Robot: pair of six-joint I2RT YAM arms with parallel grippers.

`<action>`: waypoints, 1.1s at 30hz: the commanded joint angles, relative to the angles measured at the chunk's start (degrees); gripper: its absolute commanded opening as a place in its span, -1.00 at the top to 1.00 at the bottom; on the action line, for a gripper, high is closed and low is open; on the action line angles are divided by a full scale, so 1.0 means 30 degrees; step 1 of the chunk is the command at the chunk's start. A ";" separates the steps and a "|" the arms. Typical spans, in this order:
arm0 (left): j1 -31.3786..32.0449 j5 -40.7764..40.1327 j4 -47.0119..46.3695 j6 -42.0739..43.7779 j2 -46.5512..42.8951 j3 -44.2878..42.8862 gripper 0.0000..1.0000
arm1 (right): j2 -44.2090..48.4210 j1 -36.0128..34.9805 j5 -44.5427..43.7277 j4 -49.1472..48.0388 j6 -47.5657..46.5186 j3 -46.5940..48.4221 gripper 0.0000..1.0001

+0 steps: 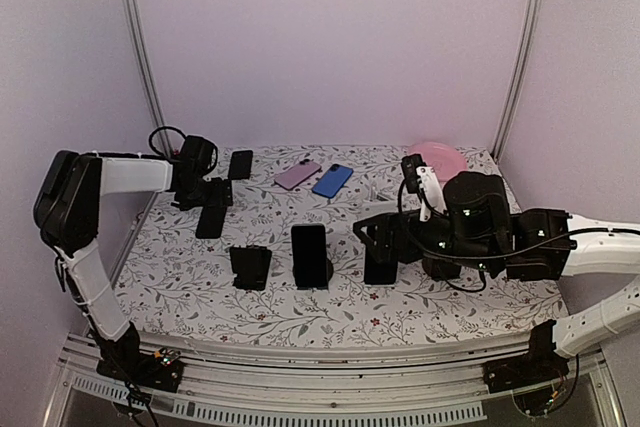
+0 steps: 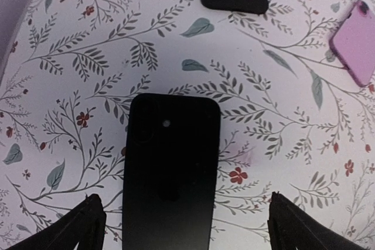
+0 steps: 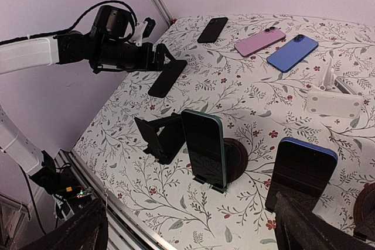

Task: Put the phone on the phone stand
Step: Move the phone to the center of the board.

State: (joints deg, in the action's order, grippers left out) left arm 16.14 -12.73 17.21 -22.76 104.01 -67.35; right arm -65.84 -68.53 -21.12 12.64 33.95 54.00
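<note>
Phone (image 2: 170, 174), glossy blk slab w/ rounded corners, flat on floral cloth (image 2: 281, 103) below spread left claw (image 2: 184, 206); right claw (image 3: 188, 212) spread too.

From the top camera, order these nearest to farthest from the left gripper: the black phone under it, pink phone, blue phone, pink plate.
1. black phone, directly under the left gripper
2. pink phone, back centre
3. blue phone, beside it
4. pink plate, back right

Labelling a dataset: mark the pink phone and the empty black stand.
Pink flat-lying phone (image 3: 259, 41): right wrist view, centre of its back.
Empty black folding stand (image 3: 151, 137): right wrist view, its backrest panel.
</note>
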 commanded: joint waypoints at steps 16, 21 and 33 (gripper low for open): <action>-0.0677 -0.0454 0.0639 0.1278 0.4363 -0.1391 -0.92 | 0.0465 0.0086 0.0361 -0.0449 0.0457 -0.0479 -0.98; -0.0781 -0.0489 0.0905 0.1062 0.4692 -0.1668 -0.80 | 0.0393 0.0101 0.0362 -0.0434 0.0539 -0.0510 -0.98; -0.0717 0.0702 0.1020 0.0437 0.3115 0.0026 -0.32 | 0.0050 0.0109 0.0757 -0.1082 0.0445 -0.0429 -0.98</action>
State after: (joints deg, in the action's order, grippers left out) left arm 14.33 -13.28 16.69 -20.14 115.24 -71.85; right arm -65.63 -68.53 -20.16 11.60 35.11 53.15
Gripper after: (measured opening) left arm 0.673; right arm 0.989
